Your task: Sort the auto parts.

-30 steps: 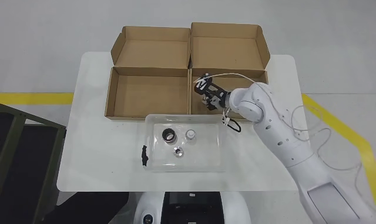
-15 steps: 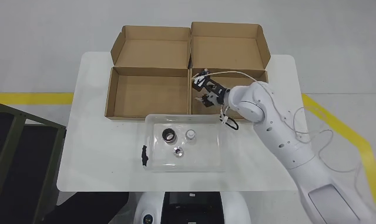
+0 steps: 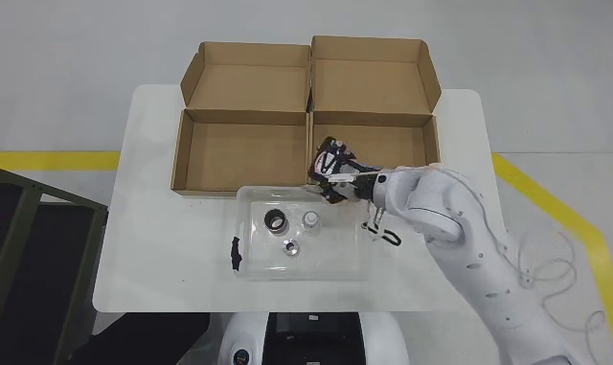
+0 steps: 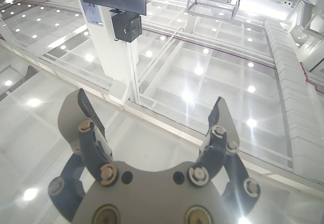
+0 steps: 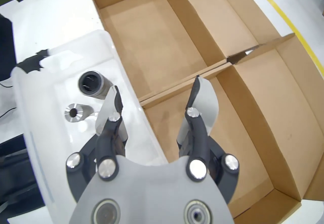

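Dark cylinder [image 3: 276, 220], silver piece [image 3: 290, 249] and small pale piece [image 3: 310, 217] lying apart in clear tray [image 3: 347, 260] on white bench [image 3: 144, 240], right gripper [image 5: 155, 84] above tray's far rim and right cardboard box [image 3: 402, 149], jaws wide, left gripper [image 4: 149, 94] facing ceiling, jaws wide

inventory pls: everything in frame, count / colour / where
rectangular white table: 1, white, in front of the robot
left open-lidded cardboard box: 1, brown, table's far half, empty
right open-lidded cardboard box: 1, brown, beside the left one, empty
clear plastic bin: 1, transparent, nearer the robot than the boxes
dark metal cylinder: 1, black-grey, in bin
small white round part: 1, white, in bin
silver metal bushing: 1, silver, in bin
black tape scrap: 1, black, bin's edge
right end effector: 1, grey-black, open, over the bin and right box border
left end effector: 1, grey-black, open, facing the ceiling
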`<state>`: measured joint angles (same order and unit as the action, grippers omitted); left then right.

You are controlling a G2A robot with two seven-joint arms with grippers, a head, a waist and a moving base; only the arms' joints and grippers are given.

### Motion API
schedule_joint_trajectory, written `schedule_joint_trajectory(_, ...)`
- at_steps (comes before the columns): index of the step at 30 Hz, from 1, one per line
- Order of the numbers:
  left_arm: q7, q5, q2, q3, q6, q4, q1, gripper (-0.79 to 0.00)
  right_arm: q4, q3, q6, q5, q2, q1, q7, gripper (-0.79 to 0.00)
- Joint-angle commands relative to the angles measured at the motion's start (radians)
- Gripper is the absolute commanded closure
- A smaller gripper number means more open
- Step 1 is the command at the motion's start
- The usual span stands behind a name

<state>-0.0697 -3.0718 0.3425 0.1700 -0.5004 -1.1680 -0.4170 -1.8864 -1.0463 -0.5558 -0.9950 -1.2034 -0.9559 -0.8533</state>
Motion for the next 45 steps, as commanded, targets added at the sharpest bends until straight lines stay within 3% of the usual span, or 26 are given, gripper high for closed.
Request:
schedule_joint_trajectory(1,0.000,0.000,0.000,0.000,0.000,0.000,0.000,-0.785,-0.055,0.000,-0.035,-0.004,0.006,-0.035,0.009,-0.585)
schedule_joint_trajectory(7,0.000,0.000,0.000,0.000,0.000,0.000,0.000,-0.785,-0.133,0.005,-0.067,0.003,0.018,-0.116,0.010,-0.640)
schedule_joint_trajectory(18,0.000,0.000,0.000,0.000,0.000,0.000,0.000,-0.785,-0.117,0.027,-0.090,-0.042,0.033,-0.203,0.045,-0.613)
schedule_joint_trajectory(35,0.000,0.000,0.000,0.000,0.000,0.000,0.000,-0.785,-0.052,0.048,-0.098,-0.146,0.044,-0.203,0.070,-0.520)
schedule_joint_trajectory(45,0.000,0.000,0.000,0.000,0.000,0.000,0.000,-0.785,0.012,0.065,-0.109,-0.170,0.045,-0.176,0.094,-0.514)
